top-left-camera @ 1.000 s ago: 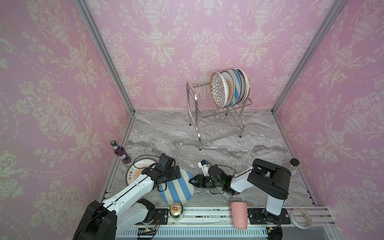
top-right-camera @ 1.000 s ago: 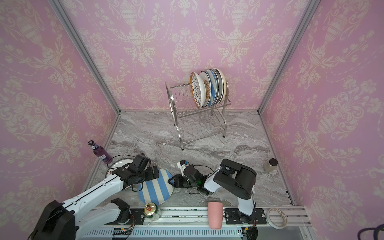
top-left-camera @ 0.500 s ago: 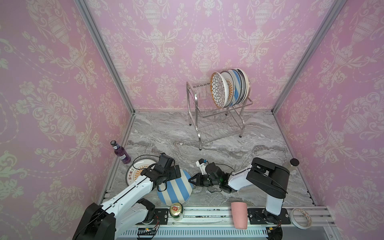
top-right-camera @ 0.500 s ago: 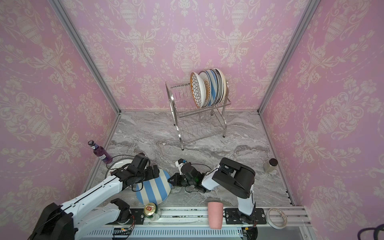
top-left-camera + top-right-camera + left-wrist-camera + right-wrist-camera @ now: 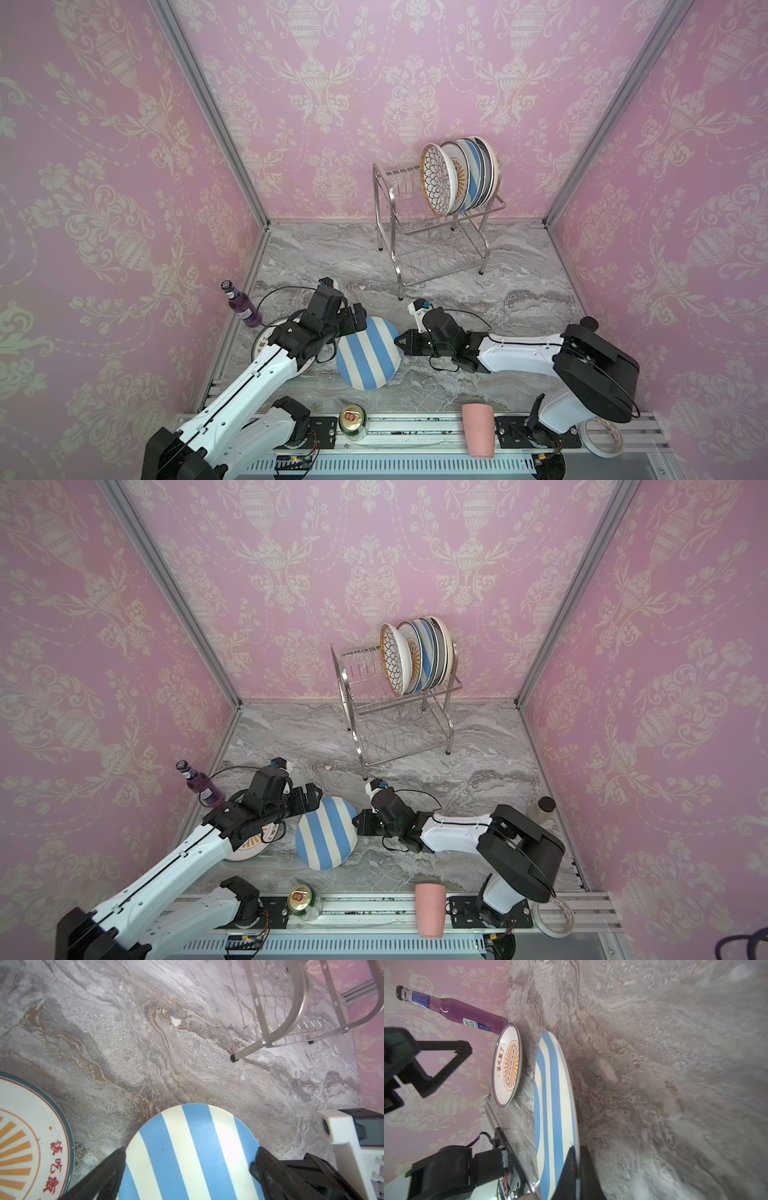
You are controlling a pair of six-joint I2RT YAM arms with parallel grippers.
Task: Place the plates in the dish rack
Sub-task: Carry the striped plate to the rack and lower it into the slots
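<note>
Two plates (image 5: 506, 1064) outside dish rack (image 5: 438, 232); right end effector (image 5: 399, 343) clamps striped plate (image 5: 368, 359), left end effector (image 5: 358, 319) apart.

Both top views are bright and evenly lit from above. Shadows on the bench (image 5: 519, 266) are faint and soft, the clearest a dim patch under the plate (image 5: 368, 353) at its 6 o'clock. The rack (image 5: 436, 253) glints without harsh glare. Wide-angle bending leans the posts (image 5: 208, 112) outward toward 11 and 1 o'clock, and the wallpaper (image 5: 104, 166) softens near the edges.

In the left wrist view the rack (image 5: 299, 1001) at 1 o'clock is hazy and washed out. The plate (image 5: 176, 1126) carries a pale sheen, and the left claw (image 5: 190, 1153) is dark and unfocused.

In the right wrist view the bench (image 5: 695, 1064) at 3 o'clock smears into blur and the bottle (image 5: 452, 1009) at 10 o'clock is crisp. The right claw (image 5: 578, 1148) is a black silhouette at 6 o'clock.
</note>
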